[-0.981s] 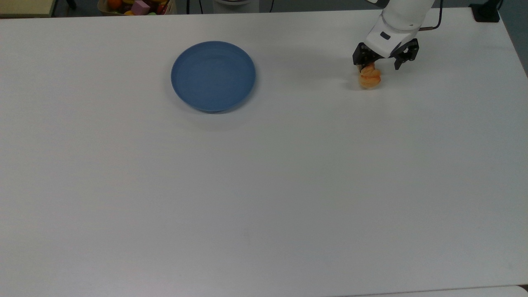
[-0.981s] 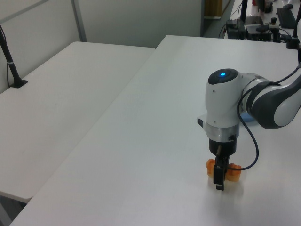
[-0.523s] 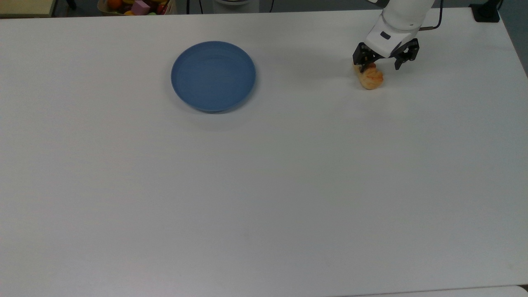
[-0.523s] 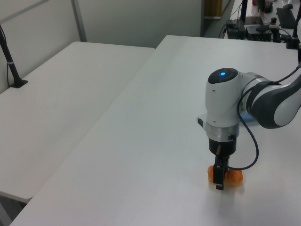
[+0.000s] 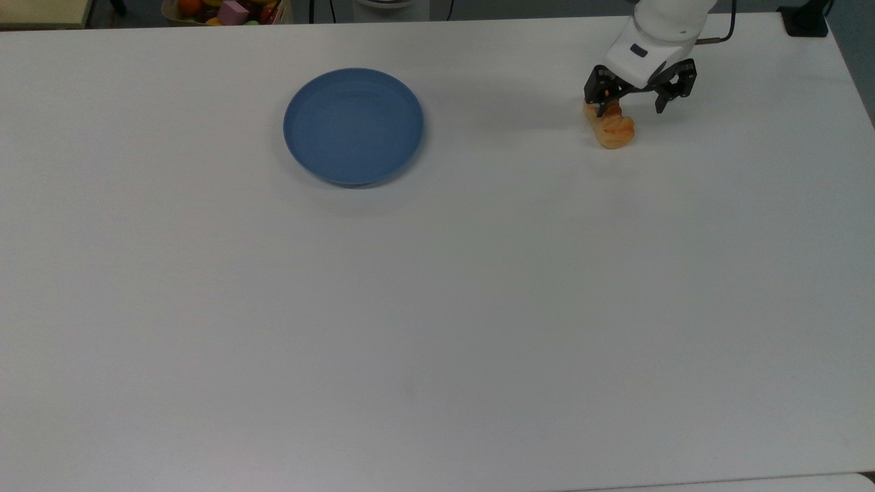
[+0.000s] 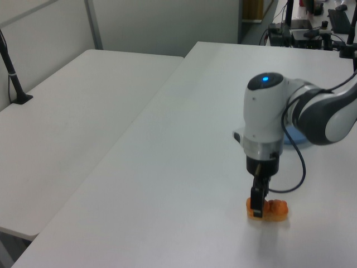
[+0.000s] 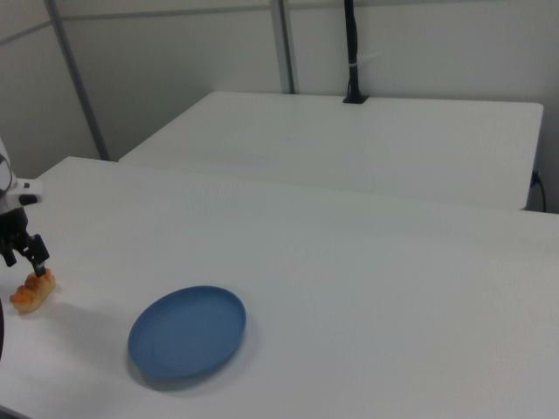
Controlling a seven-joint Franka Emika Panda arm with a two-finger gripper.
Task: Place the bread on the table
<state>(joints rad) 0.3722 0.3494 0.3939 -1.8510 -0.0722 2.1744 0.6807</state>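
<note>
Now | bread [image 5: 610,128] lying on table [image 5: 437,307] | hand [image 5: 640,104] spread open above it, holding nothing

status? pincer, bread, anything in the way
Pincer open, just above the bread. Bread lying flat on the table, released. Blue plate well off to the top view's left, nothing in the way.

bread [image 5: 610,128] golden-orange; plate [image 5: 353,126] blue; table [image 5: 437,287] seemingly white-grey

bread [image 5: 610,128] on table [image 5: 437,307], plate [image 5: 353,126] well apart at top view's left
</note>
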